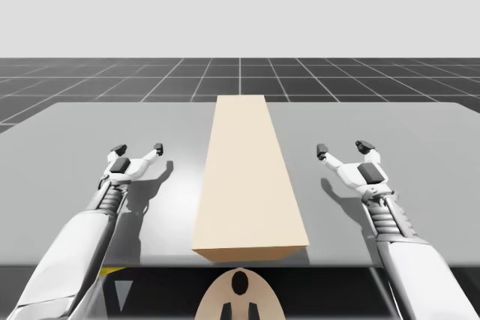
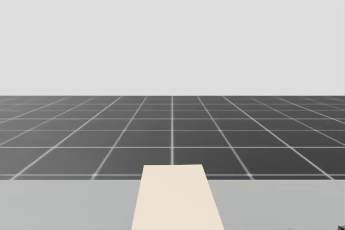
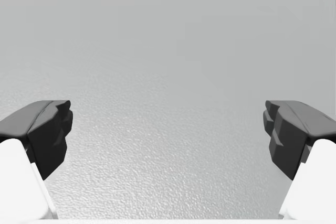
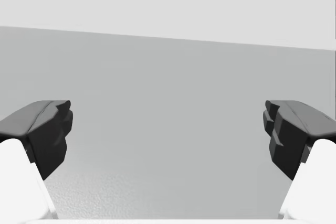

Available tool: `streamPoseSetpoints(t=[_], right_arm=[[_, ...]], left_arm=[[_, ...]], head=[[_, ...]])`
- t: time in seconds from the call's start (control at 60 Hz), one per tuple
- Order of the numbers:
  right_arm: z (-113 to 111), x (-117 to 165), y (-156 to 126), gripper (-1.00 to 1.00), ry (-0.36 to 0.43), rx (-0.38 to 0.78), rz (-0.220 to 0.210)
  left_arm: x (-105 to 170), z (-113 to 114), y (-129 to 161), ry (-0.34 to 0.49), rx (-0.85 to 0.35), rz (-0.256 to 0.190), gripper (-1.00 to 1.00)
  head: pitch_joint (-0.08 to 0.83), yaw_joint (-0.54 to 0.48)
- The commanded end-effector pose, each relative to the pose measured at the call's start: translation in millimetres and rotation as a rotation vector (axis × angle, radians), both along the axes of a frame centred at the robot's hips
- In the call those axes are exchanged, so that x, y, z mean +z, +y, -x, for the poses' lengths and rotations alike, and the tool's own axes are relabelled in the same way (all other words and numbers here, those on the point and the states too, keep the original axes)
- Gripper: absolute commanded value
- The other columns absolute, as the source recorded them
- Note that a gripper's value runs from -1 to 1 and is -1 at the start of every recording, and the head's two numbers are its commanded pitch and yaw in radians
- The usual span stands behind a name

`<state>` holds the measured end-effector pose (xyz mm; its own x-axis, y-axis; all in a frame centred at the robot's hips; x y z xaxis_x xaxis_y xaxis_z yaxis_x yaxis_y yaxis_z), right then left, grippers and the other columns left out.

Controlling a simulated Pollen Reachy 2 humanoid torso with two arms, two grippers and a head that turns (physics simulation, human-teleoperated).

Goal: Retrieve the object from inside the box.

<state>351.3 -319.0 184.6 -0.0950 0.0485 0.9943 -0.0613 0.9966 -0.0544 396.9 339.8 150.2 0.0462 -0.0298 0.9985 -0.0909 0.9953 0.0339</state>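
Beige long box (image 1: 250, 185), flat plain top | left claw (image 1: 139, 148) spread, empty | right claw (image 1: 343, 148) spread, empty

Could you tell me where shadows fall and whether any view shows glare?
High view: soft shadows lie on the table beside my left gripper and right gripper, each toward the box; left wrist view: a mild sheen on the grainy table, no harsh glare; head view: flat, even light.

A grey table (image 1: 75, 140) carries a long closed beige box (image 1: 247, 177) lying along its middle
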Motion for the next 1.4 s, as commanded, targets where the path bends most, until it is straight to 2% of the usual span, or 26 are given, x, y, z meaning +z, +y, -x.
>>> streamPoseSetpoints(t=[0.017, 0.117, 0.2, 0.283, 0.333, 0.383, 0.483, 0.5, 0.55, 0.567, 0.667, 0.683, 0.8, 0.967, 1.05, 1.167, 1.183, 1.25, 1.3, 1.367, 1.4], right_arm=[[0.7, -0.4, 0.7, -1.0, 0.002, -0.015, 0.009], [-1.5, -1.4, 1.8, -1.0, 0.008, -0.008, 0.012], [-5.0, -8.1, 4.9, -1.0, 0.076, 0.065, 0.015], [-6.5, -16.1, 11.7, -1.0, 0.112, 0.141, 0.07], [-6.7, -19.7, 17.1, -1.0, 0.116, 0.175, 0.082], [-4.8, -23.6, 24.4, -1.0, 0.115, 0.237, 0.13], [0.3, -25.5, 32.6, -1.0, 0.098, 0.335, 0.152], [2.3, -26.0, 35.4, -1.0, 0.089, 0.371, 0.161], [4.5, -26.2, 38.1, -1.0, 0.086, 0.407, 0.162], [6.7, -26.2, 41.1, -1.0, 0.078, 0.446, 0.165], [14.4, -25.7, 49.0, -1.0, 0.054, 0.552, 0.176], [17.8, -25.5, 52.3, -1.0, 0.04, 0.598, 0.187], [29.1, -26.1, 63.7, -1.0, 0.009, 0.728, 0.215], [36.7, -30.1, 76.2, -1.0, -0.023, 0.802, 0.248], [38.7, -31.6, 83.3, -1.0, -0.032, 0.814, 0.246], [39.7, -32.8, 94.2, -1.0, -0.04, 0.828, 0.214], [39.4, -34.1, 99.2, -1.0, -0.031, 0.854, 0.194], [38.9, -36.4, 110.0, -1.0, -0.028, 0.879, 0.179], [38.4, -37.5, 116.0, -1.0, -0.022, 0.893, 0.186], [36.3, -38.6, 128.1, -1.0, -0.021, 0.928, 0.173], [35.5, -40.6, 136.2, -1.0, -0.008, 0.954, 0.136]], left_arm=[[0.0, -0.2, 0.1, -0.008, 0.0, -0.003, -1.0], [-1.0, -0.6, -0.1, 0.007, -0.015, 0.005, -1.0], [-5.4, -2.1, -1.5, 0.076, -0.081, 0.005, -1.0], [-9.3, -1.8, -6.8, 0.115, -0.154, -0.003, -1.0], [-11.0, -0.1, -11.9, 0.128, -0.204, -0.03, -1.0], [-12.6, 4.2, -21.0, 0.135, -0.303, -0.064, -1.0], [-14.2, 13.1, -34.0, 0.118, -0.437, -0.135, -1.0], [-14.6, 16.5, -38.3, 0.109, -0.479, -0.163, -1.0], [-15.0, 20.0, -42.4, 0.1, -0.516, -0.185, -1.0], [-15.0, 24.2, -46.5, 0.087, -0.569, -0.205, -1.0], [-14.2, 36.5, -56.3, 0.049, -0.695, -0.252, -1.0], [-14.0, 41.0, -59.8, 0.034, -0.742, -0.268, -1.0], [-15.7, 51.9, -69.9, 0.026, -0.856, -0.305, -1.0], [-19.5, 55.9, -77.1, 0.04, -0.897, -0.335, -1.0], [-20.3, 55.8, -78.7, 0.043, -0.898, -0.338, -1.0], [-21.5, 55.6, -80.5, 0.045, -0.902, -0.341, -1.0], [-22.6, 55.2, -81.4, 0.048, -0.905, -0.342, -1.0], [-24.9, 54.3, -83.4, 0.056, -0.904, -0.35, -1.0], [-25.9, 54.3, -84.4, 0.059, -0.909, -0.35, -1.0], [-27.4, 54.6, -86.3, 0.062, -0.912, -0.359, -1.0], [-27.7, 54.8, -87.0, 0.063, -0.915, -0.361, -1.0]], head=[[-0.004, 0.0], [-0.004, 0.0], [-0.005, 0.0], [-0.006, 0.0], [-0.007, 0.0], [-0.008, 0.0], [-0.008, 0.0], [-0.008, 0.0], [-0.009, 0.0], [-0.009, -0.01], [-0.01, -0.01], [-0.01, -0.01], [-0.01, -0.01], [-0.011, -0.01], [-0.008, -0.01], [-0.007, -0.01], [-0.007, -0.01], [-0.005, -0.02], [-0.004, -0.02], [-0.001, -0.03], [0.0, -0.03]])
